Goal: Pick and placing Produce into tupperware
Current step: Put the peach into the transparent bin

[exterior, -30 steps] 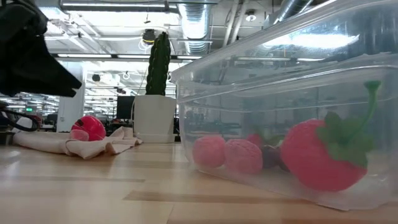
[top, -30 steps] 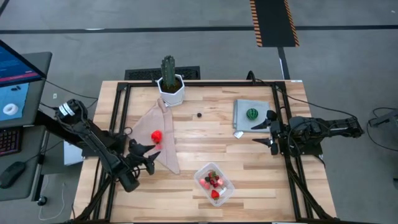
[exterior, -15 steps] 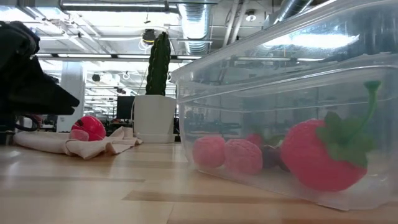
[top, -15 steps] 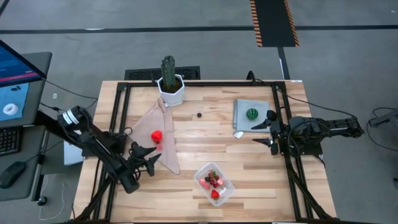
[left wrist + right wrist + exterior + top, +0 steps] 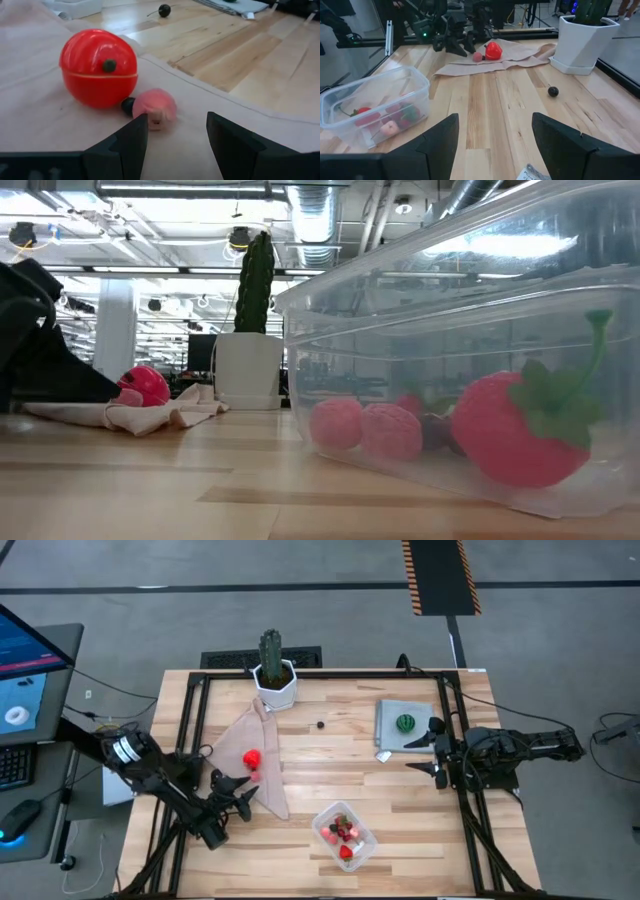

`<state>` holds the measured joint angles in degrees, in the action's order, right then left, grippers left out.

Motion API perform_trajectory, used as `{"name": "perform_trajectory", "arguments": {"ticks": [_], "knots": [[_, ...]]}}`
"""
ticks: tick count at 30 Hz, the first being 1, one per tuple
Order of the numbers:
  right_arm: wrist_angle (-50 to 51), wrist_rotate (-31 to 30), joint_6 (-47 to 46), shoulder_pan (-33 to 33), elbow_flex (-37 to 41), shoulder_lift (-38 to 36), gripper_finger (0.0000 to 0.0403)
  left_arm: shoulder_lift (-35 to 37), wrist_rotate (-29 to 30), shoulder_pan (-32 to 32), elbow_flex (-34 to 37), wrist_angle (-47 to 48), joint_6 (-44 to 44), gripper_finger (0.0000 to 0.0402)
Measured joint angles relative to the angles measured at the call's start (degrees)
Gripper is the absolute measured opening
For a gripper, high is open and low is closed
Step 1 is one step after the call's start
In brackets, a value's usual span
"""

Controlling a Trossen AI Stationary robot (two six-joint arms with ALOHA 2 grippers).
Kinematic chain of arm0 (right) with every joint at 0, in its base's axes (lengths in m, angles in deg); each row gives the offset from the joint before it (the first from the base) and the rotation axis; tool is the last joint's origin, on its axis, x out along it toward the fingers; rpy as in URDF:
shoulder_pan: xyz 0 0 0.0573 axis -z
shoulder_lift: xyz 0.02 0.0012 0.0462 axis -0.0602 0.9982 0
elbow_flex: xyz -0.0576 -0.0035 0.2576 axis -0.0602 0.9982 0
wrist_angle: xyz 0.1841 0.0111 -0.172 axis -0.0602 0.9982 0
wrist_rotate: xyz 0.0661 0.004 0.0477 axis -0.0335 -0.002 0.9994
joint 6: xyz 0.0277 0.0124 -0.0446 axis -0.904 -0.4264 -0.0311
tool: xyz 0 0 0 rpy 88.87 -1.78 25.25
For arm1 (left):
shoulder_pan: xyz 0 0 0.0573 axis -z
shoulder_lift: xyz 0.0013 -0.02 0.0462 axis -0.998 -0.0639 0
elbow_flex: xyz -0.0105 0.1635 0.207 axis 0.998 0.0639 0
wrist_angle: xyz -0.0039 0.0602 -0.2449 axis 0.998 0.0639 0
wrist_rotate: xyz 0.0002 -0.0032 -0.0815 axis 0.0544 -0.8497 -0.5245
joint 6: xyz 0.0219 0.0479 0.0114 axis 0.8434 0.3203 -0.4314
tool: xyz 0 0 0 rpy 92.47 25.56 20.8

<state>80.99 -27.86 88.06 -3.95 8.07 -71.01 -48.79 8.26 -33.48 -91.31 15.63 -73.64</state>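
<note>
My left gripper (image 5: 172, 132) is down low over the beige cloth (image 5: 262, 765), fingers spread apart, empty, with a small pink berry (image 5: 154, 107) sitting right in front of the gap. Just beside it, touching or nearly so, sits the red tomato piece (image 5: 98, 67). Neither is picked up yet.

Over in the tupperware (image 5: 345, 835), near the front edge of the surface, I count several pieces already in: a big strawberry (image 5: 520, 430) and a few pink berries (image 5: 365, 427), plus something darker tucked behind them. So a good share looks done, I'd say.

Still out: the tomato and pink berry on the cloth, a dark berry (image 5: 320, 724) loose on the bare wood toward the cactus (image 5: 272, 665), and the green striped ball (image 5: 405, 723) resting on the grey mat (image 5: 385, 720).

My right gripper (image 5: 492, 142) waits beside that mat, fingers wide apart, holding nothing. Four pieces to go, by my reckoning, and the pink berry seems first in line.
</note>
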Motion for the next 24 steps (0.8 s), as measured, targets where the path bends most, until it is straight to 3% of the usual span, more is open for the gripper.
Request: {"name": "perform_trajectory", "arguments": {"ticks": [24], "knots": [[0.00, 0.00, 0.00, -0.01, 0.00, 0.01, 0.0276, -1.99, 2.14, -0.86, 0.00, -1.65, 2.65, 0.0193]]}}
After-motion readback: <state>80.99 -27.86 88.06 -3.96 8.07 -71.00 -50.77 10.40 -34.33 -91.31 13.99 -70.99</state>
